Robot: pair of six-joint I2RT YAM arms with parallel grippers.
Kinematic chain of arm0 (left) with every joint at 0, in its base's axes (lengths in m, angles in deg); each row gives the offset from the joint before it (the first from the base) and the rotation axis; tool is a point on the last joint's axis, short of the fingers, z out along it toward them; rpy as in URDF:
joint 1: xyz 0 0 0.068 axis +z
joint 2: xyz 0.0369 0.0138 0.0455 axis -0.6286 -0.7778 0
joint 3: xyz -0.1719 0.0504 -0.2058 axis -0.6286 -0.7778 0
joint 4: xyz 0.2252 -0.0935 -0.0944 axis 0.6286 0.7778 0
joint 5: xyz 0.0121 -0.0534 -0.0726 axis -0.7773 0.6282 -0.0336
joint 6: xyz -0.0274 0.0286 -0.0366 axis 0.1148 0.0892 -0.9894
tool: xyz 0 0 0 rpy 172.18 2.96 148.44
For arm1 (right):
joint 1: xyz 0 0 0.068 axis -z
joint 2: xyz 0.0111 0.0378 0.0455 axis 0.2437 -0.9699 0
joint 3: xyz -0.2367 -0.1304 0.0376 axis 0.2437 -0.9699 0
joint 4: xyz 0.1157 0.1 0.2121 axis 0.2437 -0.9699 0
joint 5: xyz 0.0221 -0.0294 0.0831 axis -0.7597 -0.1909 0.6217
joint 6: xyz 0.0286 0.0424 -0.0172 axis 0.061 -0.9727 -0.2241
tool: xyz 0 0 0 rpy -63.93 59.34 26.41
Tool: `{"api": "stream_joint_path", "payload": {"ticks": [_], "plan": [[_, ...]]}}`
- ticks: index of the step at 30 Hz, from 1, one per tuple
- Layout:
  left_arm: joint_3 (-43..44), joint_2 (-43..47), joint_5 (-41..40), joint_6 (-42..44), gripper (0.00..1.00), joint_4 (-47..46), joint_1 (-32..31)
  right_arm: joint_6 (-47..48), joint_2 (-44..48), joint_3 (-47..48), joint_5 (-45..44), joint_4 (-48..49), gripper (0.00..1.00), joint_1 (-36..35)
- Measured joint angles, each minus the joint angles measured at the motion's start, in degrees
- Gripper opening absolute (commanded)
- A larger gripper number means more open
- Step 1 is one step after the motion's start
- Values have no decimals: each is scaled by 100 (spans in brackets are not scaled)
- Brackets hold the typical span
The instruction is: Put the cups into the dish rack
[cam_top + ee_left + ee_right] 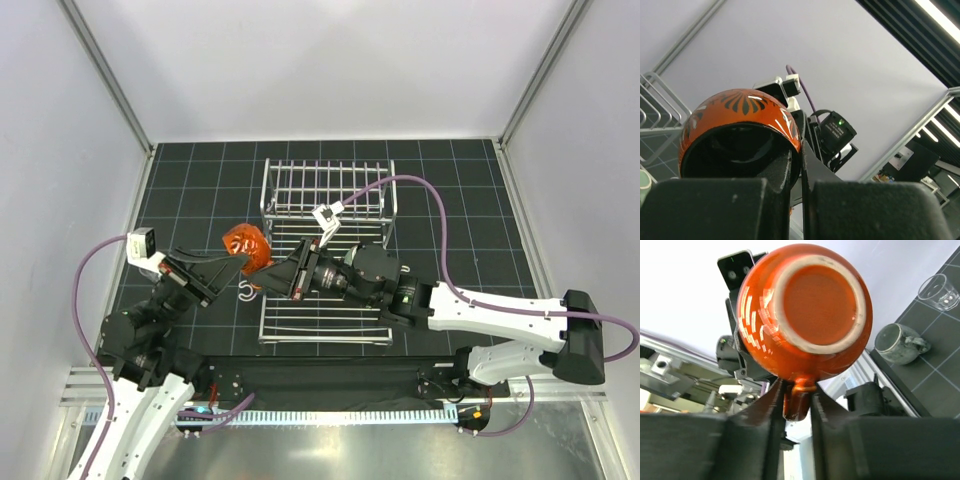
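Note:
The glossy orange-brown mug hangs in the air just left of the dish rack, held between both grippers. My left gripper is shut on its rim. In the left wrist view one finger is inside the mug and one is outside. My right gripper is shut on the mug's handle. In the right wrist view the mug's base faces the camera. The pale grey-green mug and the clear glass stand on the mat. A mint-green edge shows in the left wrist view. The cream tumbler is out of view.
Small white hooks lie on the black gridded mat by the rack's front left corner. The right arm reaches across the rack's flat base. Rack wires show left of the mug in the left wrist view. Grey walls enclose the mat.

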Motion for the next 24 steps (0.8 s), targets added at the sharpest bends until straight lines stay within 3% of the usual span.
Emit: {"api": "stream_joint_path", "payload": {"ticks": [2, 3, 6, 7, 8, 9, 11, 18, 24], "plan": [[-35, 33, -59, -11, 0, -35, 4, -118, -13, -13, -24, 87, 4, -9], [-44, 44, -85, -7, 0, -87, 7, -166, -13, -20, -28, 125, 4, -9], [-79, 74, -79, -24, 39, -199, 2, -267, -15, -31, -46, 177, 4, -15], [-96, 87, -50, -37, 59, -195, -4, -264, -15, -37, -79, 168, 4, -22], [-118, 101, -2, -52, 66, -184, -9, -262, -22, -52, -127, 157, 4, -20], [-129, 111, 31, -94, 91, -151, -15, -258, -22, -94, -199, 149, 4, -13], [-125, 136, 68, -81, 100, -59, -24, -247, -22, -175, -374, 35, 4, -9], [11, 181, 105, 315, 100, 1049, -79, 243, 267, -227, -1064, -1178, 4, -17], [684, 175, -238, 975, 100, 2411, -92, 811, 826, -269, -1685, -2691, 4, -9]]}}
